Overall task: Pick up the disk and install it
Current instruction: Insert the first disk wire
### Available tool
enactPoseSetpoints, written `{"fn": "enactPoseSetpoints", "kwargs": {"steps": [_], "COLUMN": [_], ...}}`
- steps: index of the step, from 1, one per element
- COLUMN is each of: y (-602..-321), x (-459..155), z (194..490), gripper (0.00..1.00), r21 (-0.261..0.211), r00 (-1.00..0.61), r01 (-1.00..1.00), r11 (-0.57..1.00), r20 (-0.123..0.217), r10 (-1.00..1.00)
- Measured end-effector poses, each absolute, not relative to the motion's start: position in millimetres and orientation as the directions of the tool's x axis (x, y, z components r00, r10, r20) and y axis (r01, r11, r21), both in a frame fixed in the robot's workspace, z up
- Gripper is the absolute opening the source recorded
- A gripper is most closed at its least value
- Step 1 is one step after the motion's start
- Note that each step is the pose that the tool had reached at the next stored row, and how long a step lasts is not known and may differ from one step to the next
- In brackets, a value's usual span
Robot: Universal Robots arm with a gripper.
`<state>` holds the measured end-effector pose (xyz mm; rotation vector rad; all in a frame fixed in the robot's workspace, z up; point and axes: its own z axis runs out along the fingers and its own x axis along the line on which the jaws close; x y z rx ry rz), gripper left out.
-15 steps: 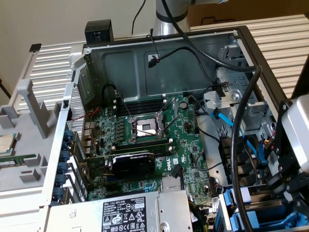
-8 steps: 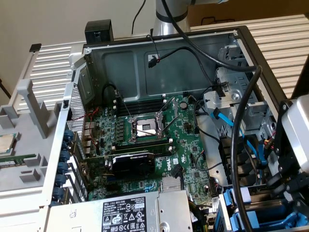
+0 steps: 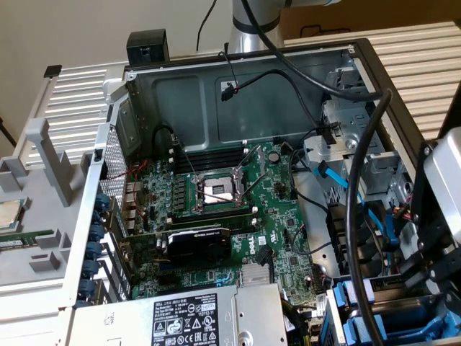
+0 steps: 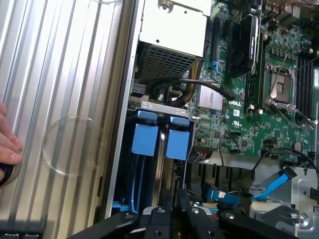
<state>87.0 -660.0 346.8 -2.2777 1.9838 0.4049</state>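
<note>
Two blue plastic frames (image 4: 145,139) (image 4: 177,144) stand edge-on, side by side, in the drive bay (image 4: 164,107) at the case's corner. No label shows on either, so I cannot tell which one carries the disk. My gripper (image 4: 175,206) hovers just over the bay beside these frames. Its black fingers (image 4: 185,199) are drawn close together, and I see nothing between them. In the exterior view my gripper (image 3: 418,267) hangs at the right edge, above the blue frames (image 3: 360,295) in the case's lower right corner.
The open case holds the green motherboard (image 3: 216,209), and a silver power-supply box (image 3: 209,317) with a warning label sits beside the bay. Black cables (image 3: 360,187) and blue cables (image 4: 271,184) loop near the bay. A person's hand (image 4: 7,144) rests on the ribbed metal surface (image 4: 60,74).
</note>
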Motion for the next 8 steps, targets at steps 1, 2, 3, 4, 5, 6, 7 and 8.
{"fn": "enactPoseSetpoints", "kwargs": {"steps": [1, 2, 3, 4, 5, 6, 7, 8], "y": [-659.8, -659.7, -659.5, -659.4, -659.1, -658.7, -658.2, -657.6], "x": [86.9, 86.8, 86.6, 86.5, 86.3, 86.0, 85.7, 85.5], "z": [347.4, 347.6, 347.8, 347.9, 348.0, 348.2, 348.5, 348.8], "gripper": [0.17, 0.17, 0.17, 0.17, 0.17, 0.17, 0.17, 0.17], "r21": [0.103, 0.104, 0.105, 0.105, 0.106, 0.107, 0.107, 0.108], "r00": [0.119, 0.119, 0.119, 0.119, 0.119, 0.118, 0.118, 0.118], "r01": [-0.983, -0.983, -0.983, -0.983, -0.983, -0.983, -0.983, -0.983], "r11": [-0.150, -0.149, -0.149, -0.148, -0.148, -0.148, -0.148, -0.147], "r20": [-0.257, -0.253, -0.250, -0.247, -0.244, -0.242, -0.241, -0.240], "r10": [-0.959, -0.960, -0.961, -0.962, -0.962, -0.963, -0.963, -0.964]}}
